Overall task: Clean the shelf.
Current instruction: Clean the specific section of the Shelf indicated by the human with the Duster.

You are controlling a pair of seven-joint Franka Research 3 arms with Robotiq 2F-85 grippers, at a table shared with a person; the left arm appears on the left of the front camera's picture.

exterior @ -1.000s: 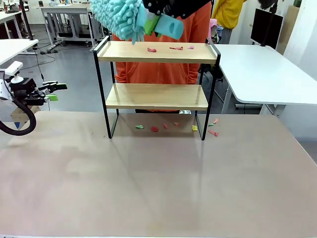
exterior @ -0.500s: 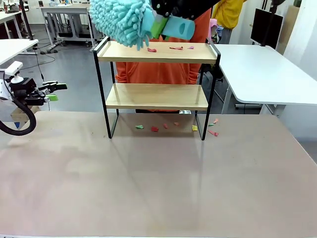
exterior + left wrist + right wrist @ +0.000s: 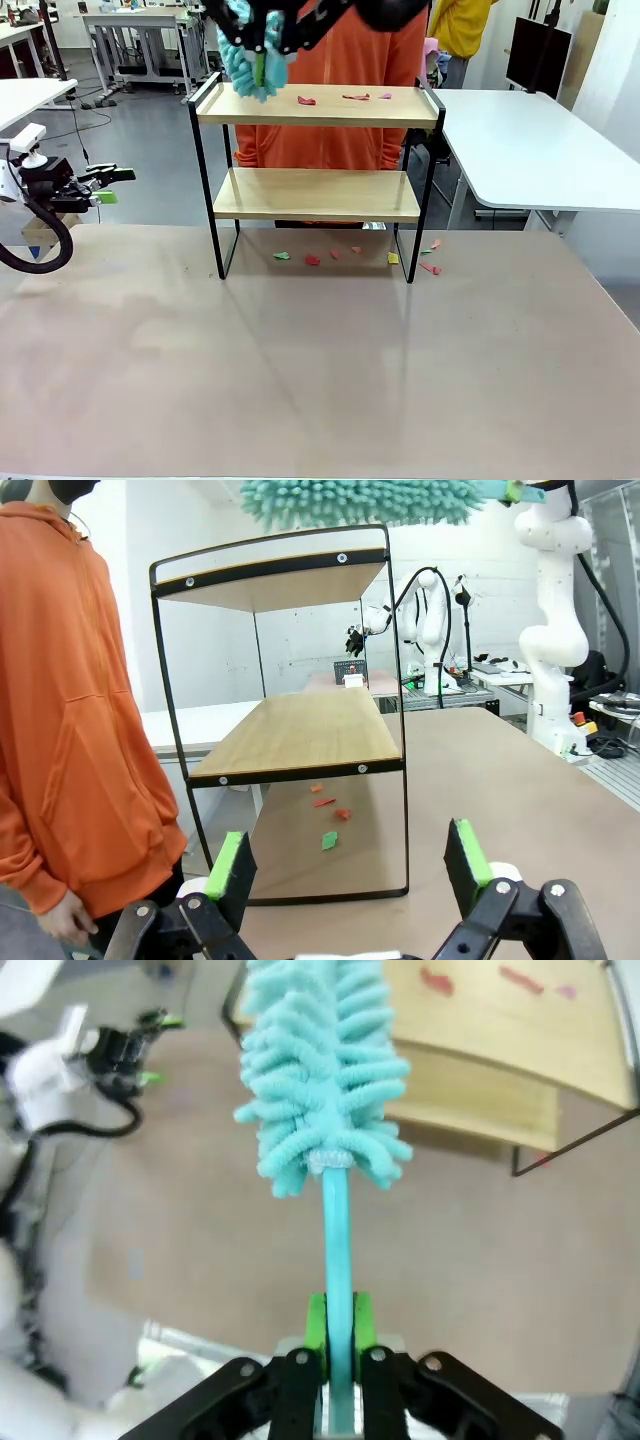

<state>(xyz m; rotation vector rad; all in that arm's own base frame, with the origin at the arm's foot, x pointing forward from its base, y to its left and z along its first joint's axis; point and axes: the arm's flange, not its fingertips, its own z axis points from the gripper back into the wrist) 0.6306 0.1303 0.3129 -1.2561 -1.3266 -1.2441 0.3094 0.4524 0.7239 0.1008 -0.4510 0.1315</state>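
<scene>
Three scraps lie on the shelf's top board. The right gripper clamps a duster; the left gripper gapes wide.

floor: grey | table: white | monitor: black, far right

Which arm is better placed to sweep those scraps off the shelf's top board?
Right. The right gripper is shut on the duster, its fluffy head over the left end of the shelf, near the scraps on the top board. The left gripper is open, empty, well off to the shelf's left.
</scene>
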